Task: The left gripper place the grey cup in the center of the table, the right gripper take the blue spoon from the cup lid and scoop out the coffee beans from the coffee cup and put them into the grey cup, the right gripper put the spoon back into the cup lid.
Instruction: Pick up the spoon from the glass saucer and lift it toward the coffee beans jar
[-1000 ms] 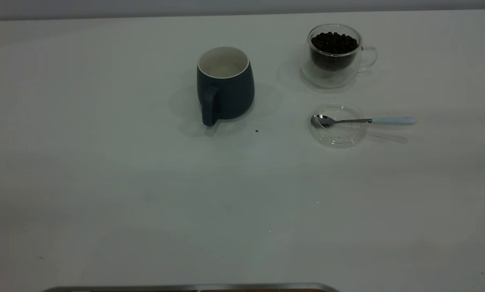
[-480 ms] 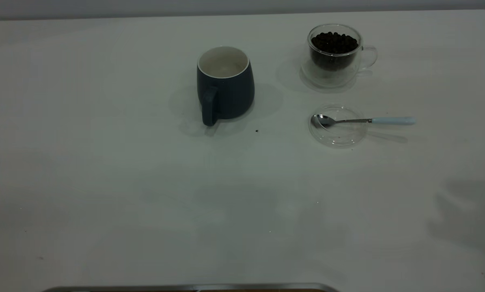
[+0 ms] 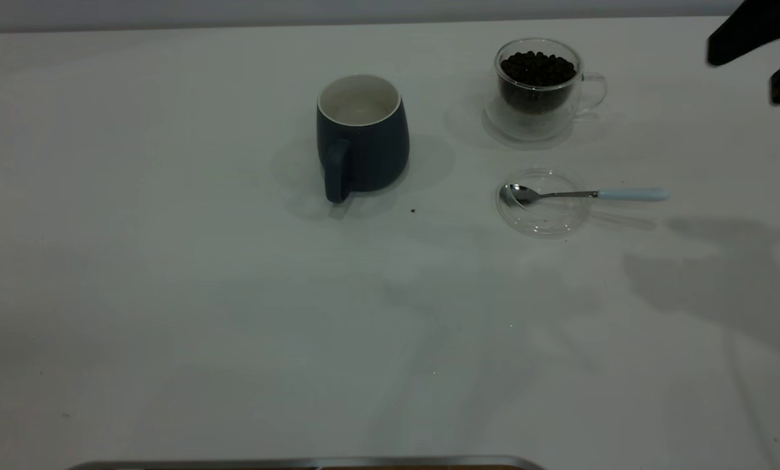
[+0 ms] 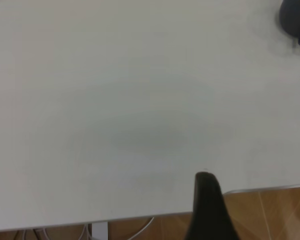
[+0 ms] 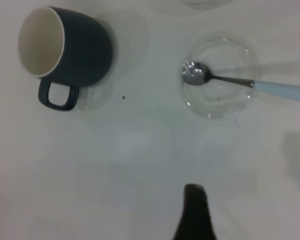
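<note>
**Right arm barely in view above the desk's far corner**

Where the grey cup (image 3: 362,134) stands upright near the middle of the desk (image 3: 168,294), its white inside looks bare and its handle faces the camera in the exterior view. A tiny dark speck (image 3: 413,211) lies on the desk just beside it; I cannot tell what it is. Well to the right, the coffee cup (image 3: 538,88) holds a heap of coffee beans (image 3: 537,70). In front of that cup sits the cup lid (image 3: 543,201), with the blue spoon (image 3: 585,194) resting in it, bowl inside the rim and the pale handle reaching out past the edge to the right.

Only two dark pieces of the right gripper (image 3: 755,49) show at the top right corner, cut off by the frame, with a gap between them, so it looks released and holds nothing. Its wrist view shows one fingertip (image 5: 194,212). Whether the left gripper (image 4: 209,205), by the desk's near edge, is clenched I cannot tell.
</note>
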Tool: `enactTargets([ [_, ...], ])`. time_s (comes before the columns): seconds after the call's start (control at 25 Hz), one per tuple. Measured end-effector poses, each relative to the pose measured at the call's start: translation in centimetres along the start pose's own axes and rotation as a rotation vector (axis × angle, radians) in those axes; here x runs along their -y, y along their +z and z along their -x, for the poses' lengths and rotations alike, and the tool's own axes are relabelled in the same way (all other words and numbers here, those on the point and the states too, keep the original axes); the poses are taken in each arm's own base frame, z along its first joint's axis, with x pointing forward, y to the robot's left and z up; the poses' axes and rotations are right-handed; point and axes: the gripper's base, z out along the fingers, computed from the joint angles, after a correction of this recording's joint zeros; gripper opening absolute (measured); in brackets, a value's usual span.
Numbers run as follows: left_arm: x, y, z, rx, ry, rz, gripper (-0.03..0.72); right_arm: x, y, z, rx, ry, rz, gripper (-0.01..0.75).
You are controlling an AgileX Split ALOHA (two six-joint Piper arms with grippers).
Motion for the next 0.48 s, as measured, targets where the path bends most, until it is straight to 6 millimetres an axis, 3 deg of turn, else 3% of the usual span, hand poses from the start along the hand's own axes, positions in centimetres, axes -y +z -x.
enactTargets([
  [0.16, 0.0, 0.0, 0.0, 0.0, -0.005, 0.0, 0.567, 1.3, 2.5, 0.1, -0.014, 0.059, 0.023, 0.737],
  [0.48, 0.0, 0.0, 0.0, 0.0, 0.003, 0.0, 0.567, 5.5, 6.7, -0.7, -0.074, 0.222, 0.038, 0.751],
])
